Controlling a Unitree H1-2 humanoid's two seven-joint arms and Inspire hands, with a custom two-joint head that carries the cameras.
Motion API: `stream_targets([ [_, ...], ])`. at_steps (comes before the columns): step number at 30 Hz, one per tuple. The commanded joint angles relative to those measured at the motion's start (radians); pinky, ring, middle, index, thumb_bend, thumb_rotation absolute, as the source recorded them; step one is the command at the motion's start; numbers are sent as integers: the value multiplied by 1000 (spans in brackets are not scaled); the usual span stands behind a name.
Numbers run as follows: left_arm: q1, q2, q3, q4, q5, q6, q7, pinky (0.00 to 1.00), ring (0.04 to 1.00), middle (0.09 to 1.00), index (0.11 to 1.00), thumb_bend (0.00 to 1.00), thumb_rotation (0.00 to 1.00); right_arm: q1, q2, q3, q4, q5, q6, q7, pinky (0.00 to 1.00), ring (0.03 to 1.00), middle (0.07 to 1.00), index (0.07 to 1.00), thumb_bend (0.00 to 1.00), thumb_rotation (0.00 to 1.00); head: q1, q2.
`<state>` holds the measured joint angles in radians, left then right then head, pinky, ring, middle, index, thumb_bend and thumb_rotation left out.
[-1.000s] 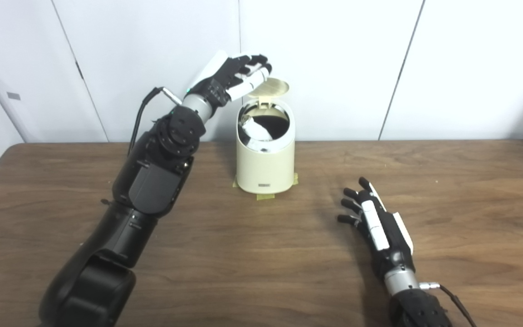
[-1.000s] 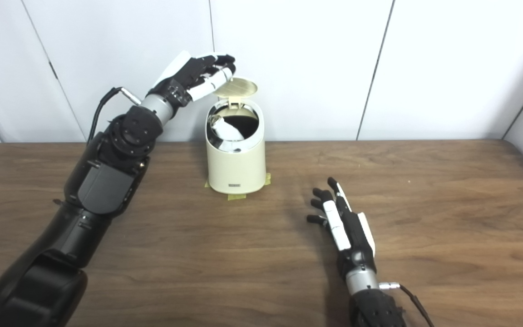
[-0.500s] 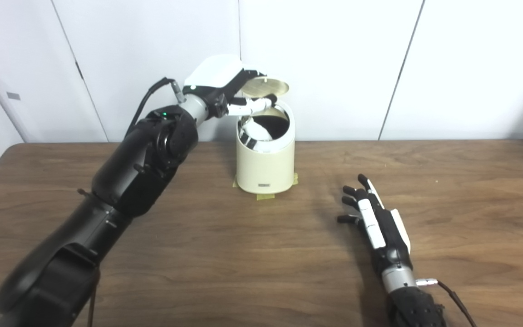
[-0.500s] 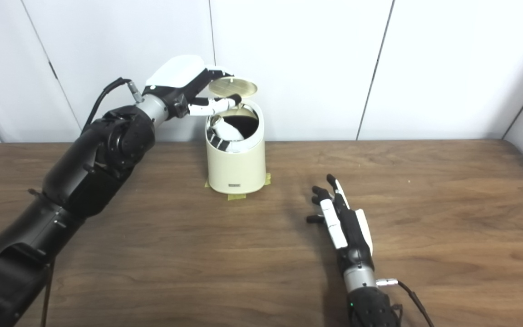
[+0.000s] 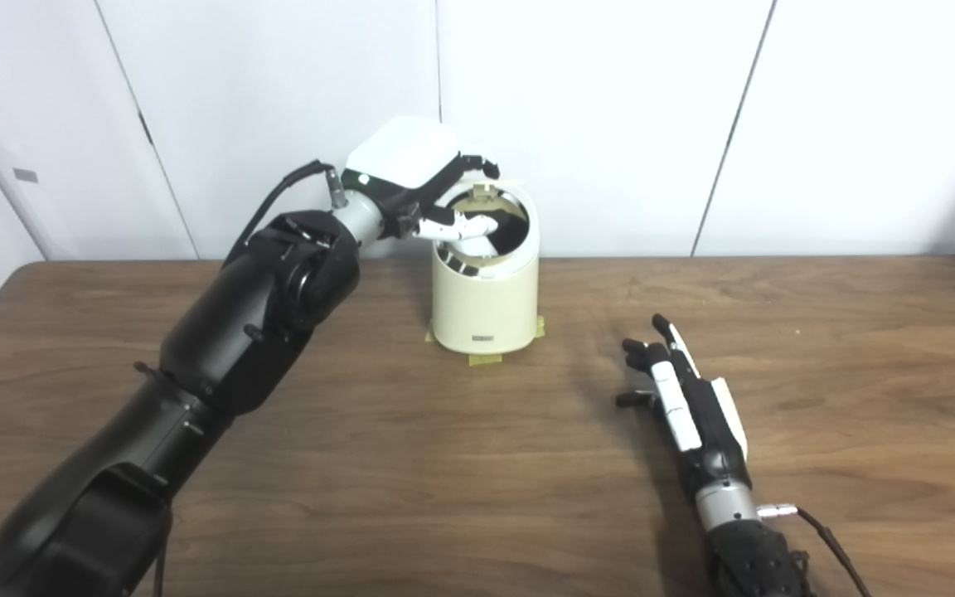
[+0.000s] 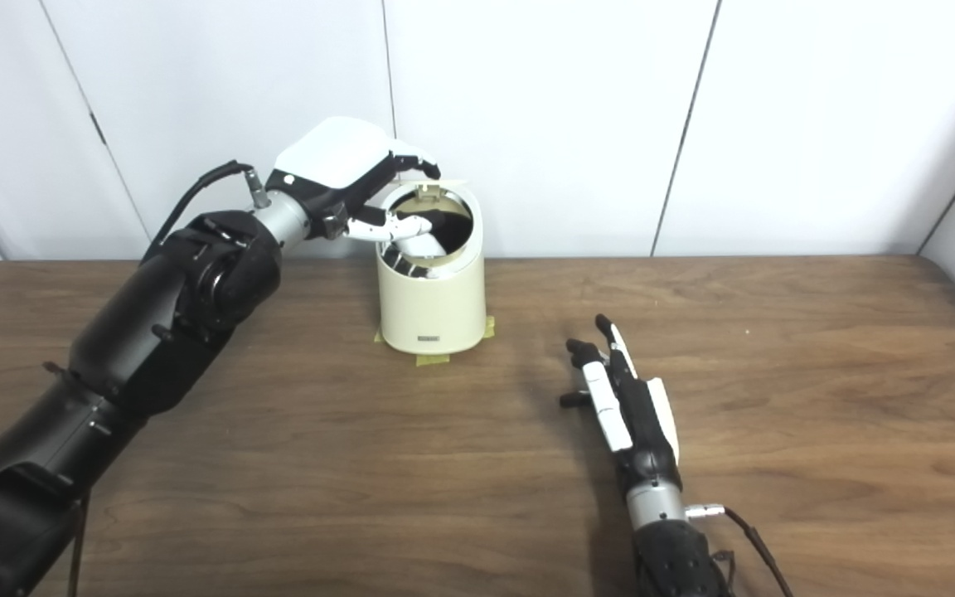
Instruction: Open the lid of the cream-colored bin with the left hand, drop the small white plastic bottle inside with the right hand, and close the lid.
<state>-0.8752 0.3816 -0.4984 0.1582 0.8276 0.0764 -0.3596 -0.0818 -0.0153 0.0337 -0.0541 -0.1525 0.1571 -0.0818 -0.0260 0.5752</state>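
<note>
Since a second ago, my left robot hand (image 5: 415, 178) has turned palm-down over the bin (image 5: 486, 286) and the lid (image 5: 494, 184) has tipped from standing upright to lying nearly edge-on above the opening; my right robot hand (image 5: 681, 390) has barely shifted above the desk (image 5: 477, 464).

From the left eye view: my left robot hand sits at the bin's upper left rim, its white back uppermost; its dark fingers (image 5: 477, 166) curl over the lid's near edge, while one pale finger reaches across the mouth of the bin; the fingers are spread, not clenched, pressing on the lid rather than wrapped around it; the white plastic bottle (image 5: 471, 240) shows inside the dark opening, leaning against the left inner wall; yellow tape (image 5: 484, 360) peeks out under the bin's base.

From the right eye view: the bin (image 6: 432, 298) stands near the back wall; the lid (image 6: 444, 184) is a thin pale sliver above the rear rim, still not shut; the bottle (image 6: 419, 245) lies within; my right robot hand (image 6: 622, 398) hovers above the desk, well apart from the bin, fingers stretched out, holding nothing.
</note>
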Motion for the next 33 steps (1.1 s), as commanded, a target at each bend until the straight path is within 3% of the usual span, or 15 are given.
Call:
stream_targets([
  [1, -40, 14, 19, -41, 16, -17, 3, 821, 850, 822, 811, 470, 763, -11, 3, 1, 8, -21, 21, -7, 718, 840, 819, 962, 546, 964, -4, 2],
  [8, 3, 22, 28, -62, 37, -44, -3, 913, 834, 807, 805, 462, 790, -11, -3, 1, -3, -22, 26, -9, 740, 847, 818, 962, 545, 970, -4, 13],
  [18, 55, 32, 18, -97, 97, -70, -29, 940, 855, 815, 800, 470, 817, -3, -6, -1, -20, -28, 45, -5, 734, 847, 816, 952, 547, 968, -8, 25],
  [25, 84, 37, 0, -167, 183, -54, -122, 998, 895, 842, 823, 482, 863, -2, -8, -2, -22, -32, 52, -7, 735, 841, 810, 945, 545, 974, -5, 30],
  [33, 110, 31, 0, -205, 223, -45, -212, 1000, 937, 875, 839, 485, 841, -4, -6, 3, -27, -42, 63, -9, 734, 834, 800, 936, 540, 971, -12, 43],
])
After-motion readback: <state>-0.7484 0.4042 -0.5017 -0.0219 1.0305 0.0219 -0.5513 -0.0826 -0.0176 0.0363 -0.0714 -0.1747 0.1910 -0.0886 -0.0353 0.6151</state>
